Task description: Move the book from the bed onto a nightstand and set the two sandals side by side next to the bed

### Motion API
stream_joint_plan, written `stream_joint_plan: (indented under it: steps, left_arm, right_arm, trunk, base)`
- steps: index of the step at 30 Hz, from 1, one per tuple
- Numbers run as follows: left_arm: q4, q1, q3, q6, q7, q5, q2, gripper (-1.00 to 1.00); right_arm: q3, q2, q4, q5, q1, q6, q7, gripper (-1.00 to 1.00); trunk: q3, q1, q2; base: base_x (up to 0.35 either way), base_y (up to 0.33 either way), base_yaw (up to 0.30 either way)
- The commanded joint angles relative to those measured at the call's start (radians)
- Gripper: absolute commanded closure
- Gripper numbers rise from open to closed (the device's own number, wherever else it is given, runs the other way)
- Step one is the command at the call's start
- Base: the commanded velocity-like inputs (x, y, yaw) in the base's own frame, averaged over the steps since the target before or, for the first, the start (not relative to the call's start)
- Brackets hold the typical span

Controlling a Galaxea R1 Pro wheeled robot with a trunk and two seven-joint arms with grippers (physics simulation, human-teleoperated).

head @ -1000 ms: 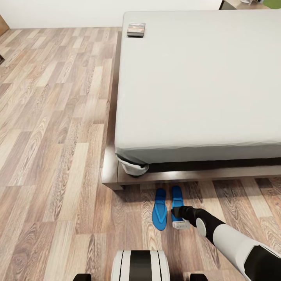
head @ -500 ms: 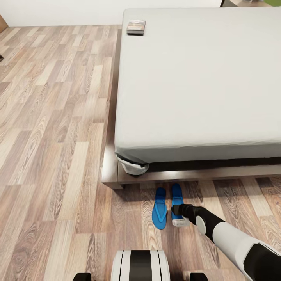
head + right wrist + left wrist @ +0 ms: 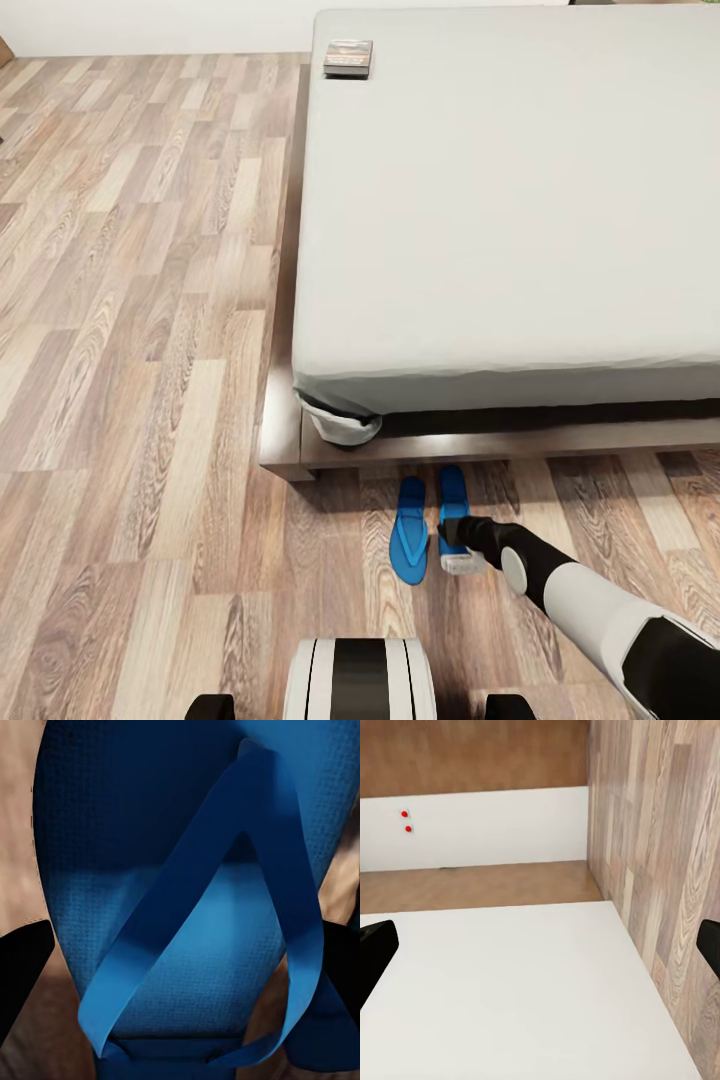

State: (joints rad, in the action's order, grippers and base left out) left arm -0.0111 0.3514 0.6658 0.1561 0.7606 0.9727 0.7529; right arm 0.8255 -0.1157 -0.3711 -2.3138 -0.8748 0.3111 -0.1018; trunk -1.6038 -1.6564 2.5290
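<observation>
Two blue sandals lie side by side on the wood floor in front of the bed's [image 3: 510, 200] foot end: the left sandal [image 3: 409, 530] and the right sandal [image 3: 456, 500]. My right gripper [image 3: 453, 530] hangs low over the right sandal. In the right wrist view that sandal [image 3: 187, 892] and its strap lie between the spread black fingertips [image 3: 22, 967] of the open right gripper [image 3: 184, 960]. The book [image 3: 348, 57] lies on the mattress at its far left corner. The left gripper [image 3: 540, 952] is open and holds nothing.
The bed's dark wooden frame [image 3: 480, 450] runs just beyond the sandals, and a bunched white sheet corner [image 3: 340, 425] hangs at its near left corner. Wood-plank floor [image 3: 140, 350] stretches along the bed's left side. My base [image 3: 360, 680] stands just before the sandals.
The head view has shifted a little, so the bed sits higher in the picture. My right gripper stays over the right sandal, edged slightly toward the bed.
</observation>
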Motion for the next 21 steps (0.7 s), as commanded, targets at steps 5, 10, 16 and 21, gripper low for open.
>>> stream_joint_plan:
  steps: [5, 10, 16, 21]
  left_arm:
    - [-0.001, 0.0, 0.006, 0.005, 0.003, 0.011, 0.0, -1.0]
    - [-0.001, 0.0, 0.006, 0.005, 0.003, 0.011, 0.0, -1.0]
    - [-0.001, 0.0, 0.006, 0.005, 0.003, 0.011, 0.0, -1.0]
    - [-0.001, 0.0, 0.006, 0.005, 0.003, 0.011, 0.0, -1.0]
  right_arm:
    - [0.003, -0.001, -0.003, -0.003, -0.004, 0.005, -0.004, 1.0]
    - [0.004, -0.002, -0.002, -0.003, -0.005, 0.005, -0.004, 1.0]
    - [0.004, -0.002, -0.001, -0.003, -0.007, 0.005, -0.004, 1.0]
    - [0.005, -0.002, 0.0, -0.003, -0.007, 0.005, -0.004, 1.0]
  trunk:
    - [-0.001, 0.0, 0.0]
    - [-0.001, 0.0, 0.0]
    - [-0.001, 0.0, 0.0]
    - [-0.001, 0.0, 0.0]
  base:
    - [0.0, 0.0, 0.0]
    - [0.0, 0.0, 0.0]
    - [0.0, 0.0, 0.0]
    - [0.0, 0.0, 0.0]
